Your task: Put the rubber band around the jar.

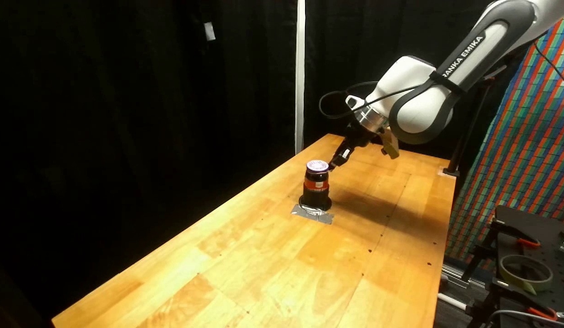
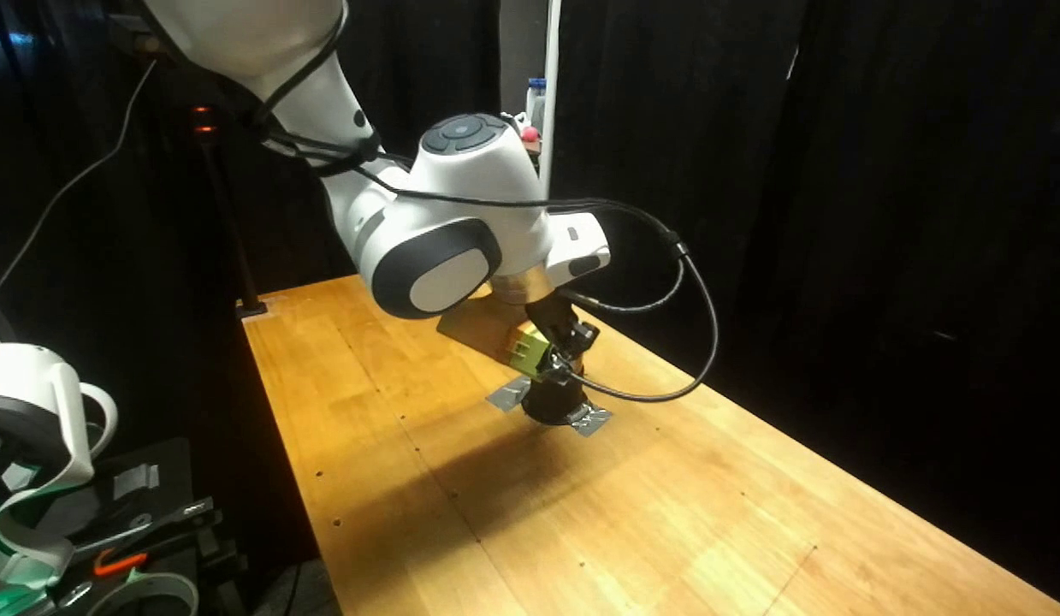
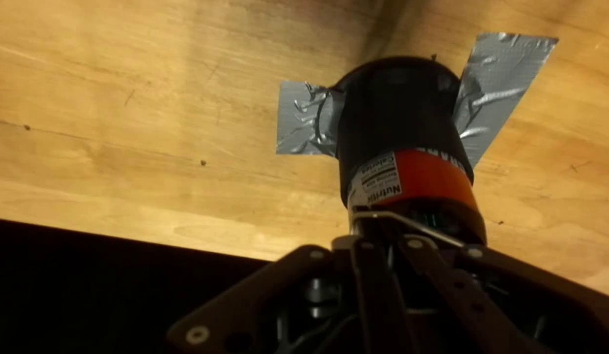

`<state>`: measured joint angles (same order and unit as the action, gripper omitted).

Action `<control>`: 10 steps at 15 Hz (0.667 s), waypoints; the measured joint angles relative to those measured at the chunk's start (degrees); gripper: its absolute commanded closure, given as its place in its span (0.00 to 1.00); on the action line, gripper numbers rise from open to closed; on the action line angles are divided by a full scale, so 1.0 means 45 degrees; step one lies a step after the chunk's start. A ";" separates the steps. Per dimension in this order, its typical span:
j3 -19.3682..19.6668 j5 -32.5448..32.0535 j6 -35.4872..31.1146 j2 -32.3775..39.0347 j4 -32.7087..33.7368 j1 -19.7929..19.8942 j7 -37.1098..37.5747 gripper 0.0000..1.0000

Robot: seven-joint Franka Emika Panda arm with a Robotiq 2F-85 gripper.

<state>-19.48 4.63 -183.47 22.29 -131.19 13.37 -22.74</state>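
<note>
Two strips of grey tape (image 3: 306,118) pin the foot of a dark, cup-like holder (image 3: 397,108) to the wooden table (image 3: 137,88), presumably so that your pull cannot drag or tip it. The jar (image 3: 434,174) stands upright in it, label partly sunk below the rim; likely purpose: a fixed post, with neck and lid (image 1: 317,166) left free for you to work on. Your gripper (image 1: 335,164) slants in from above, tips just beside the jar near lid level; touching or not, unclear. Fingers pressed together: a thin pale strip, taken to be the rubber band (image 3: 378,214), crosses at the tips and looks pinched there, the contact itself too dark to confirm. In the wrist view the jar lies straight beyond your fingers, its top hidden by them, the strip running across its near side. You cannot tell whether it passes fully around. Judgement: looping step; next, ease it down the neck and watch that it doesn't spring off over the lid.
</note>
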 measured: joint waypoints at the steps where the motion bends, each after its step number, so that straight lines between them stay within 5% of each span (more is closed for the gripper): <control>1: -0.0959 0.0063 -0.0555 0.0055 -0.0216 0.0889 -0.0257 0.91; 7: -0.5895 -0.2080 -0.2714 0.1547 -0.1242 0.6503 -0.0501 0.93; 10: -0.7178 -0.3581 -0.3565 0.2285 -0.1553 0.8437 -0.0501 0.91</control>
<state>-51.78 -11.49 -199.51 32.57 -138.18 51.34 -24.99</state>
